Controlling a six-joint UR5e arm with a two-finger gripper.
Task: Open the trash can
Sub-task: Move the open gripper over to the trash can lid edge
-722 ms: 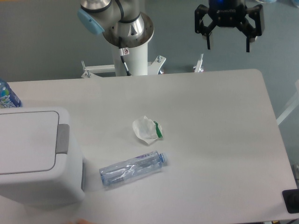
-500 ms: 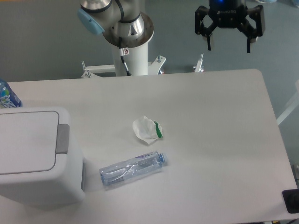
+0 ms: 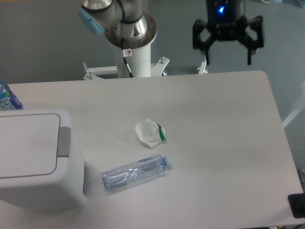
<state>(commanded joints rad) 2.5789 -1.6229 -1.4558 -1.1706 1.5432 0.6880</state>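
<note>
— Trash can [image 3: 35,162], where do we see it?
— We see it at the near left corner of the worktop [image 3: 224,124]. Its flat white lid is down, and the grey push tab [image 3: 64,141] sits on the lid's right edge.

— And the claw [image 3: 228,53]?
— It hangs above the far edge of the worktop, well apart from the can. Its two black fingers are spread wide and pinch nothing.

— What else do we find on the worktop?
— A crushed clear bottle [image 3: 136,172] lies just right of the can. A crumpled white wrapper [image 3: 150,132] with a green edge lies behind it. We also see a part of a blue bottle [image 3: 7,98] behind the can.
</note>
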